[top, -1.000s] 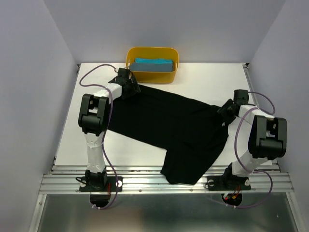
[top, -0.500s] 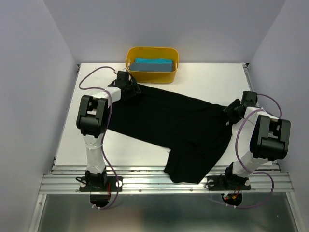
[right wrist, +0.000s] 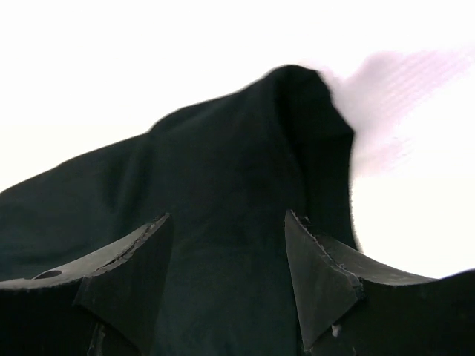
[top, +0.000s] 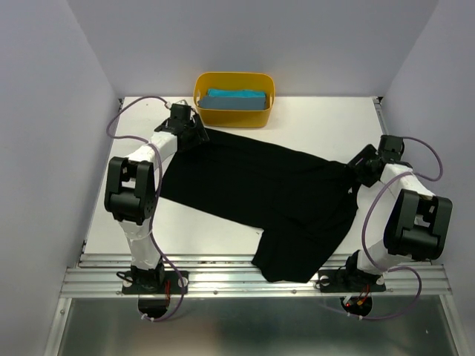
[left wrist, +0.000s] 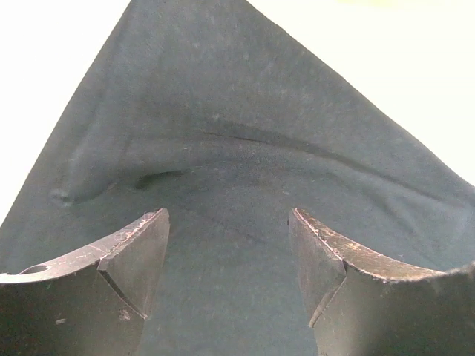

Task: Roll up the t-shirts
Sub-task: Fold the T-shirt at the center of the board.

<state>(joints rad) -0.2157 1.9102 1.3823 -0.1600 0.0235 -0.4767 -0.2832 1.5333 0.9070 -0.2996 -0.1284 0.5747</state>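
Both grippers we hold spread, left gripper (top: 199,136) beside the yellow tub (top: 234,117), right gripper (top: 356,169) farther off, over the black t-shirt (top: 252,189) flattened for rolling, teal t-shirt (top: 236,99) inside the tub

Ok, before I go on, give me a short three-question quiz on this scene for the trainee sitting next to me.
1. True or false: the teal t-shirt lies inside the yellow tub.
2. The left gripper is: A) low over the far left corner of the black t-shirt; B) inside the tub; C) raised high above everything.
3. Fill in: the jaws of the left gripper and of the right gripper both stand ____.
Key: 1 true; 2 A; 3 open.
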